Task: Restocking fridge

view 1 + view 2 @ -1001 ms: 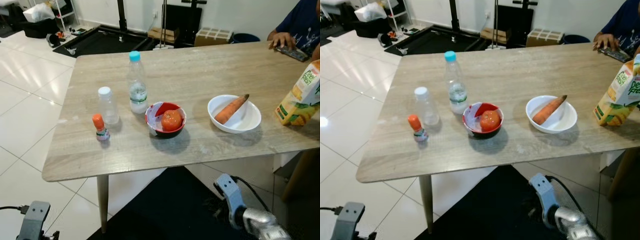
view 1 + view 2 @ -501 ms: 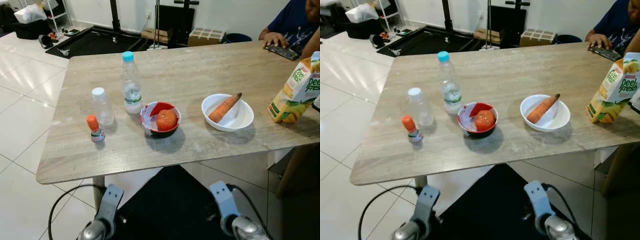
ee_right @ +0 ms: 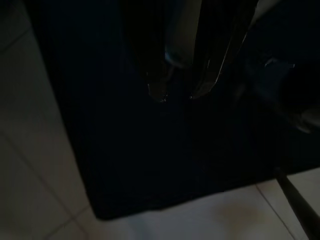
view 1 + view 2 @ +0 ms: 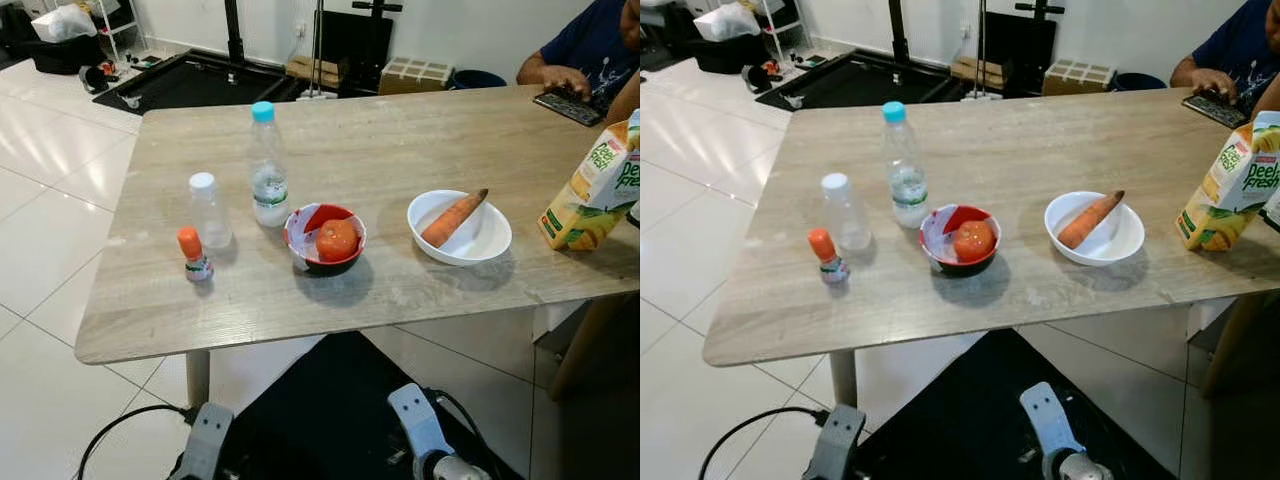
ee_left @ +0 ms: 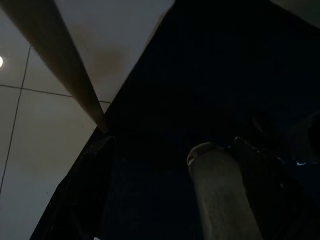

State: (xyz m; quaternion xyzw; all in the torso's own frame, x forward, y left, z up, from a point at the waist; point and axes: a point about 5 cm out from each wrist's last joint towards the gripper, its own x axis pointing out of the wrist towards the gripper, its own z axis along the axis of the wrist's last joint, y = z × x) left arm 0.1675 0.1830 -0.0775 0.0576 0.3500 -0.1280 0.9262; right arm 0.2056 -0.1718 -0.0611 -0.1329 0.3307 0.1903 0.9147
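Wooden table (image 4: pixel 420 140) holds three bottles, a tomato (image 4: pixel 337 239) in a red bowl (image 4: pixel 307 231) and a carrot (image 4: pixel 453 217), while the right gripper (image 3: pixel 176 92) hangs below, fingers slightly spread; left unclear

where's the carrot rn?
Carrot lies in the white bowl on the table's right half, between the red bowl and the juice carton.

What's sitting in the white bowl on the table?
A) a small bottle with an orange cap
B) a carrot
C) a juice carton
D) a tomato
B: a carrot lies slanted in the white bowl, its tip resting over the rim; the tomato is in the red bowl beside it.
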